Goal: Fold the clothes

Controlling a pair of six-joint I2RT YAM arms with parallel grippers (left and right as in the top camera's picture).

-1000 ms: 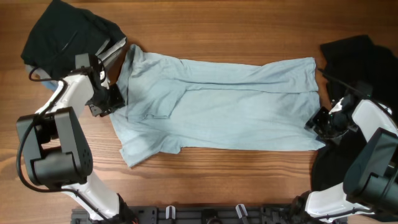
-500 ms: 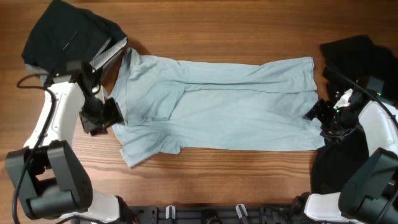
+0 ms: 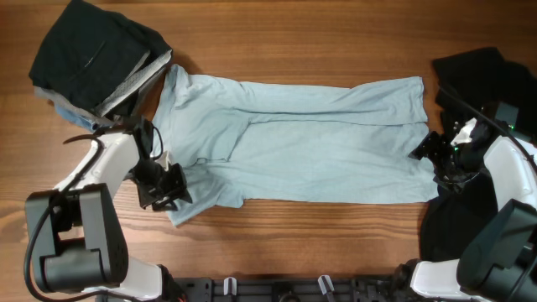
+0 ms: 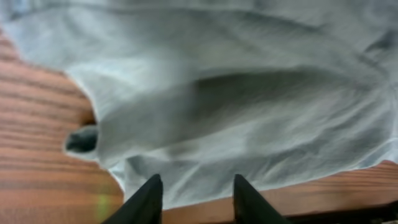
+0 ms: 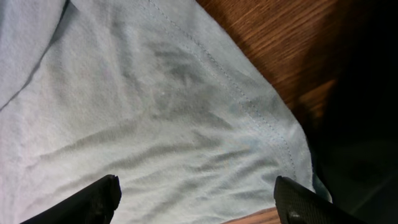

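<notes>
While left end effector point(image 3: 176, 188) sits by T-shirt point(image 3: 319, 143) sleeve, elbow bent

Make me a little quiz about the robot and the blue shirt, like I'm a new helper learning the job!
1. True or false: the sky-blue T-shirt is hanging in the air from the left claw.
2. Pick one: which part of the shirt is the right claw at? A) the bottom hem end B) the neck hole C) a sleeve
3. Fill in the blank: the table is made of ____.

Key
1. False. The shirt lies on the table, and both claws are open.
2. A
3. wood
</notes>
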